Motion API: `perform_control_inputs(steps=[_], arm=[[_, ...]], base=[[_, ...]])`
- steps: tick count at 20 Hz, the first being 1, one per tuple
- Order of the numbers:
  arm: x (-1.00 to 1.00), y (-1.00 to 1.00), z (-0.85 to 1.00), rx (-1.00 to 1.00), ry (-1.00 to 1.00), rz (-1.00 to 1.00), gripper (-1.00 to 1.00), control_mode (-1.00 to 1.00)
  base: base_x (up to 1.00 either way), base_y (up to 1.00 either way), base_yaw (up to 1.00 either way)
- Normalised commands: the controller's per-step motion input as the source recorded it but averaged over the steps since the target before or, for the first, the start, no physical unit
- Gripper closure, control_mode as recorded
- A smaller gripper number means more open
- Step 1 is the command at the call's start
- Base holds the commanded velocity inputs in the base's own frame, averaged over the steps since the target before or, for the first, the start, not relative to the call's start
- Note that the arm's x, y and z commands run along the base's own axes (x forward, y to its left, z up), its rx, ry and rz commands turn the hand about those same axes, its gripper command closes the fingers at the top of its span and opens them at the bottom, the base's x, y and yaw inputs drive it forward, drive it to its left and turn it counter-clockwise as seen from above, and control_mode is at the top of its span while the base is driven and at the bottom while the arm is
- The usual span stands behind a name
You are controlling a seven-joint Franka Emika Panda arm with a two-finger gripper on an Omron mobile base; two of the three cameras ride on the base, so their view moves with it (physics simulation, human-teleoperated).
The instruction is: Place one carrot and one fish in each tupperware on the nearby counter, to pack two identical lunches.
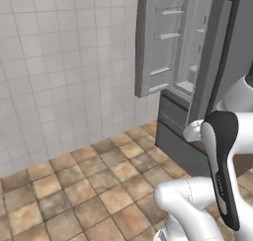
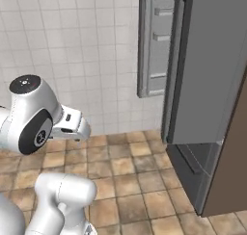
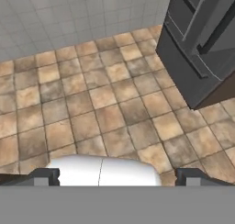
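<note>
Tool: in the hand view we see our tool (image 3: 117, 177) with its two dark fingertips (image 3: 45, 176) far apart at 7 and 5 o'clock, jaws fully spread, holding nothing.
Below the tool: floor (image 3: 105, 108) of square brown and tan tiles, mottled, with dark grout.
Fridge: dark grey fridge (image 3: 202, 44) at 2 o'clock in the hand view, flat-faced and boxy; we see its door (image 1: 170, 37) swung open in the left base view, with pale shelves inside.
Wall: white square-tiled wall (image 1: 64, 62) at 10 o'clock, smooth and glossy.
Task things: we cannot tell where carrots, fish or tupperware lie from these views.
</note>
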Motion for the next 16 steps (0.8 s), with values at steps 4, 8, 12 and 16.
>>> perform_control_inputs(steps=[4,8,12,16], arm=[[0.00,0.00,0.00,0.00,0.00,0.00,-1.00,1.00],[0.00,0.00,0.00,0.00,0.00,0.00,-1.00,1.00],[0.00,0.00,0.00,0.00,0.00,0.00,-1.00,1.00],[0.00,0.00,0.00,0.00,0.00,0.00,-1.00,1.00]], base=[[0.94,0.00,-0.49],[0.99,0.12,-0.51],[0.95,0.55,-0.49],[0.81,0.62,-0.44]])
